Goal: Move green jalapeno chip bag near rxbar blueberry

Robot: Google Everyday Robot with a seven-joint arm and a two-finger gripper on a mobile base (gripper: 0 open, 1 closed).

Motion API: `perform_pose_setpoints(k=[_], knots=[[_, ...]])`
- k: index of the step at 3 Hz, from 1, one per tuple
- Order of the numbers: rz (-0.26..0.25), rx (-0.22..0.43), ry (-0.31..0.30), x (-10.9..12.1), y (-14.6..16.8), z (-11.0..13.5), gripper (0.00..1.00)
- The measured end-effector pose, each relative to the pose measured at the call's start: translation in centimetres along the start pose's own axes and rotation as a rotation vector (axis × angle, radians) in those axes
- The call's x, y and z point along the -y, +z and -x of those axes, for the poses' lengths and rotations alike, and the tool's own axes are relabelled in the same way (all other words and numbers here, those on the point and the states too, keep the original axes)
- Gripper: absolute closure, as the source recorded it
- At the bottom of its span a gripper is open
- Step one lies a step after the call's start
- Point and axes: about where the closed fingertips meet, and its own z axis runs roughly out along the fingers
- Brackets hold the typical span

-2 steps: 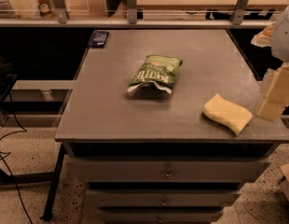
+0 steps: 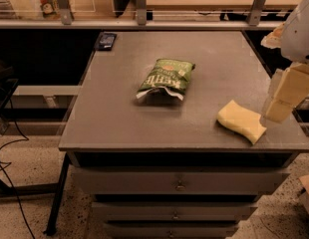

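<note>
The green jalapeno chip bag [image 2: 165,77] lies flat near the middle of the grey table [image 2: 119,123], with white lettering on top and a pale crinkled end toward the front. The rxbar blueberry [image 2: 105,40], a small dark flat packet, lies at the table's far left corner, well apart from the bag. My gripper [image 2: 283,101] hangs at the right edge of the table, just right of the yellow sponge and far from the bag. It holds nothing that I can see.
A yellow wavy sponge [image 2: 240,120] lies at the front right of the table, next to the gripper. A shelf rail with metal posts [image 2: 140,4] runs behind the table. Drawers [image 2: 179,183] sit below the tabletop. Cables trail on the floor at left.
My gripper has edged slightly left, toward the table's right edge. The bag, the bar and the sponge have not moved.
</note>
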Motion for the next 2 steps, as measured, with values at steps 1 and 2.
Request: perform_pose_setpoints(k=[1, 2], knots=[[0.011, 0.082, 0.027, 1.9, 2.3, 1.6, 0.00], [0.012, 0.222, 0.069, 4.3, 5.2, 3.8, 0.00]])
